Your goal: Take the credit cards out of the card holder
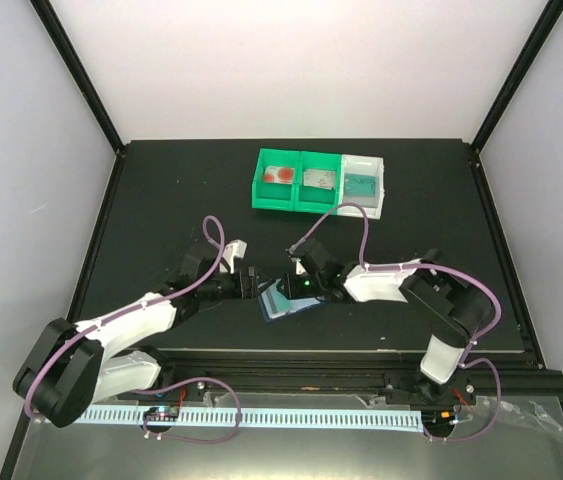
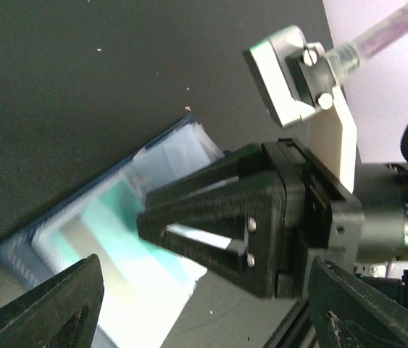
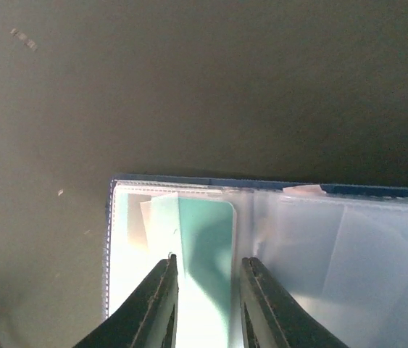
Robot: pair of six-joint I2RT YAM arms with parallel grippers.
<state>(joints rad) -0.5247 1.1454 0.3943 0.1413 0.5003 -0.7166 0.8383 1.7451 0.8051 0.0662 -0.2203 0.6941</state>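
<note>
A black tabletop is seen from above, with two robot arms reaching in from its near edge. A small dark navy-blue folding card holder with pale, clear plastic inner pockets lies open and flat near the middle of the table, closer to the arms than to the far edge.

The left gripper sits just left of the card holder, its jaws spread wide and holding nothing. The right gripper comes in from the right and is down over the card holder. Its two black fingers stand close together with a narrow gap, their tips over a thin teal plastic card that sits inside an end pocket. It is not clear whether they pinch that card or only press on the pocket.

At the far centre of the table, three small plastic trays stand side by side in a row. The left green tray holds a white card with red circles. The middle green tray holds a greyish card. The white tray on the right holds something teal.
</note>
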